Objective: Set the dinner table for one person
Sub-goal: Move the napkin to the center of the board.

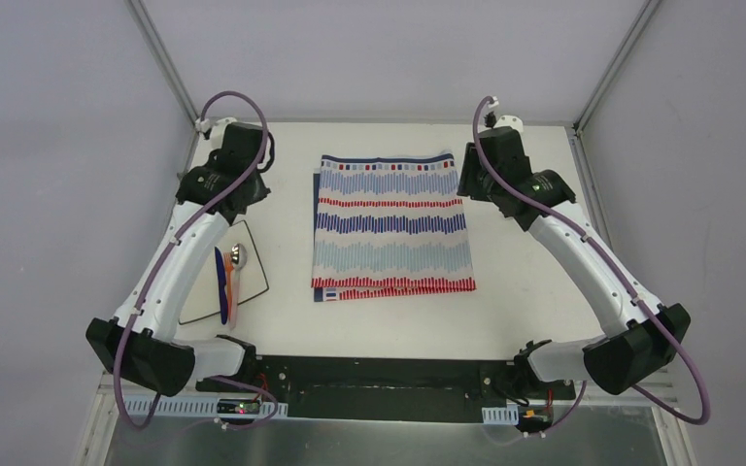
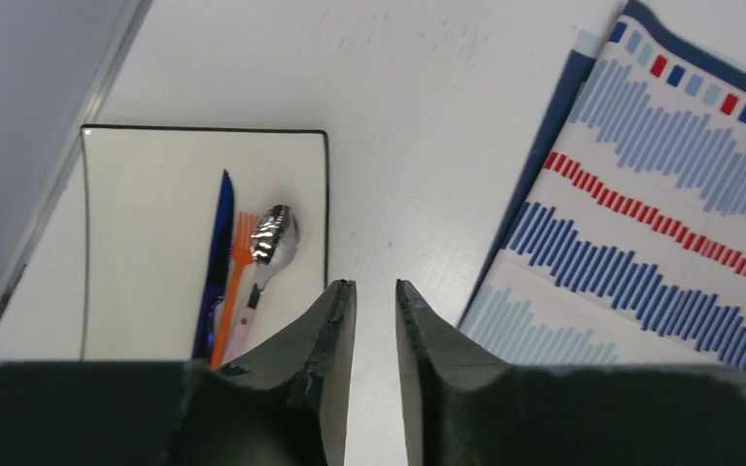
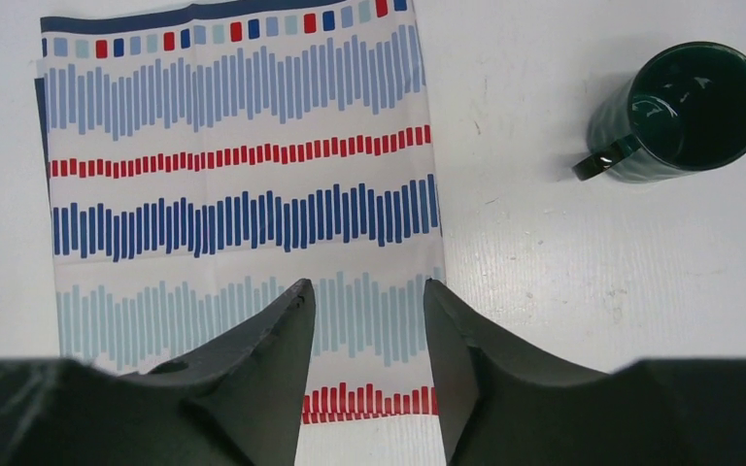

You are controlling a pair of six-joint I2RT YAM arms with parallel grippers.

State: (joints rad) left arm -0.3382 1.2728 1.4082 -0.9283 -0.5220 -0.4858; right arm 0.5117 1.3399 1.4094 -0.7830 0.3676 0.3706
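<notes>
Centrally, striped cloth (image 1: 391, 225), perhaps folded, on dinner table (image 1: 505, 311).

One each: dinner table (image 1: 529, 303), cloth (image 1: 391, 225), plate (image 2: 146, 223), mug (image 3: 685, 107) (also knife (image 2: 220, 254), fork (image 2: 238, 267), spoon (image 2: 275, 236)).

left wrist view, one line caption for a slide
Left gripper closed and empty over the dinner table, between a white plate holding knife, fork and spoon and the striped cloth.
</notes>
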